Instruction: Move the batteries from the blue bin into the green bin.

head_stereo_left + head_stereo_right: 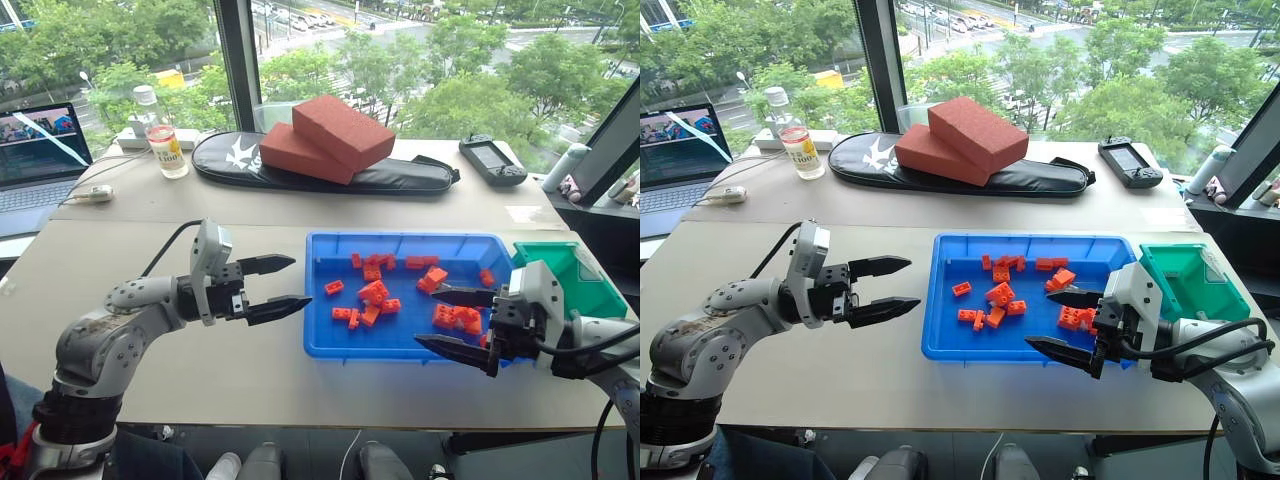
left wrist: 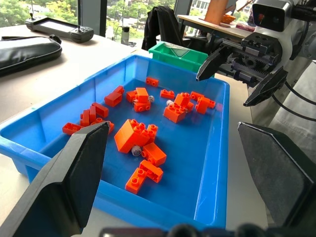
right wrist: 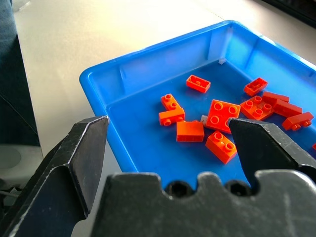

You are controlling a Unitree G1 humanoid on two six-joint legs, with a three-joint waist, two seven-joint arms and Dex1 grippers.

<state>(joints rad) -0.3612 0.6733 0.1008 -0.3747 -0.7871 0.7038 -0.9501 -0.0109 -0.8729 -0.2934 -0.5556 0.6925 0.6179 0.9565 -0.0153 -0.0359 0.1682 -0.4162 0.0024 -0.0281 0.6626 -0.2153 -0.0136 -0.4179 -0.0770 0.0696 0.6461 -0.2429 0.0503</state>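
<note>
Open tabletop (image 1: 200,370) left of the blue bin (image 1: 318,300) — room to pass there, with only the left gripper (image 1: 285,285) hovering just beside the bin's left wall, jaws apart. Inside the bin, scattered orange bricks (image 1: 372,295) across the middle and right; bare floor along the near-left corner. Over the near-right rim, the right gripper (image 1: 455,320), spread wide. Just right — the green bin (image 1: 590,285), taller walls. Far side blocked by red blocks (image 1: 325,140) on a black case (image 1: 400,178).
</note>
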